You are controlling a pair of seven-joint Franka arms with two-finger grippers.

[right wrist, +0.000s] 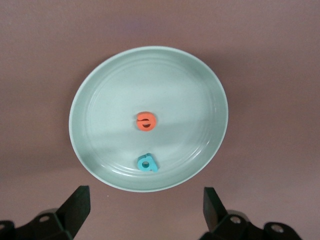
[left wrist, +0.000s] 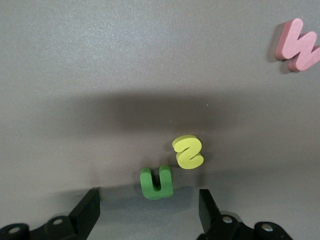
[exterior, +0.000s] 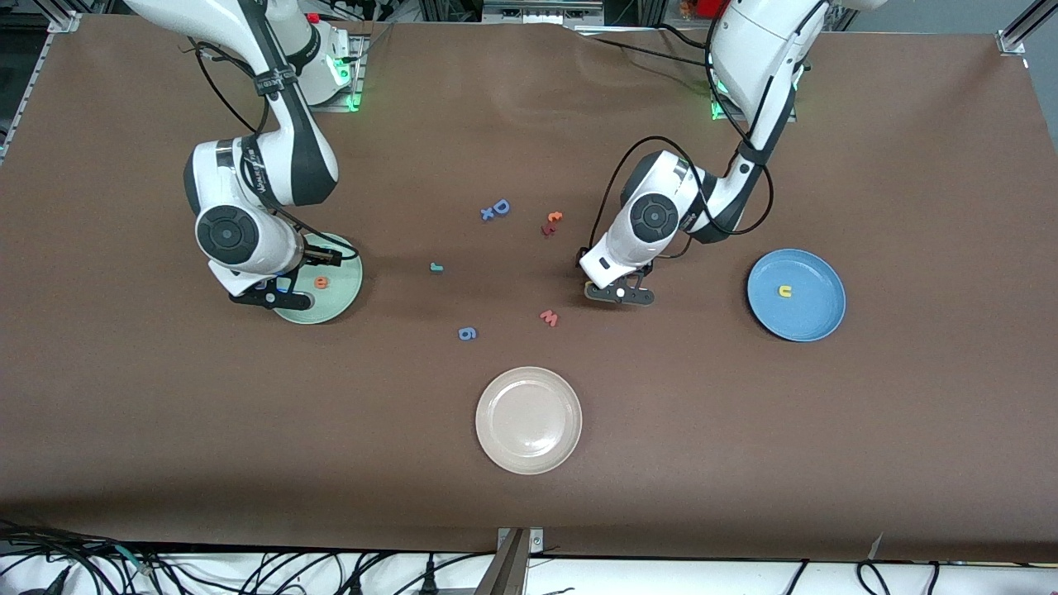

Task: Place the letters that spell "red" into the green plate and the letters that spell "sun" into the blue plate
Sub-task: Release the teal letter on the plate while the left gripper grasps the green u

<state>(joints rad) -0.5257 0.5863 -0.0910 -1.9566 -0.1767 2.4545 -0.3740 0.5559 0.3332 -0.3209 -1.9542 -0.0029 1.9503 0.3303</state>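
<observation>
Cream plate (exterior: 528, 420) nearest | green "u" (left wrist: 157, 182) upright | yellow "s" (left wrist: 188, 152) tilted

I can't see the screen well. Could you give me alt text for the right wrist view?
A pale green plate on a brown table holds two small foam letters, an orange "e" at its middle and a teal "d" near its rim. The right end effector is over the plate's edge, its two dark fingers wide open and empty.

High front view across the table (exterior: 529, 512); both wrist views close, straight down.
</observation>
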